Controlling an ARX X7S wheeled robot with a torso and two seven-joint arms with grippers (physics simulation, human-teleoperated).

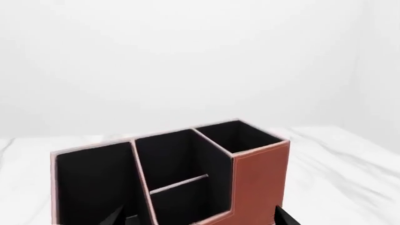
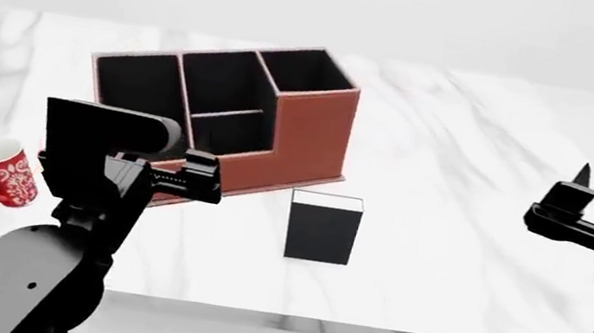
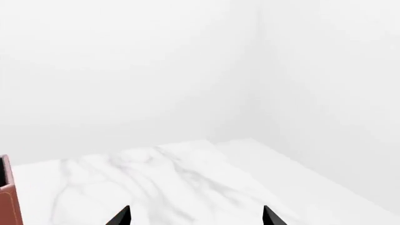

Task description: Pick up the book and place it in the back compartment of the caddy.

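Observation:
The book [image 2: 323,227], black with white page edges on top, stands upright on the table just in front of the caddy's near right corner. The red-brown caddy [image 2: 308,129] stands at the middle left; its back compartment [image 2: 219,79] lies behind a low partition. In the left wrist view the caddy [image 1: 262,178] fills the lower half, with the back compartment [image 1: 181,157] in its middle. My left gripper [image 2: 200,179] is open and empty, close to the caddy's front wall, left of the book. My right gripper [image 2: 571,194] is open and empty, far right of the book.
A red patterned mug [image 2: 7,172] stands at the table's left front. The white marble table [image 2: 475,139] stretches to the right; its front edge runs just below the book. The caddy's edge [image 3: 7,197] shows in the right wrist view. My right gripper [image 3: 196,218] faces bare table there.

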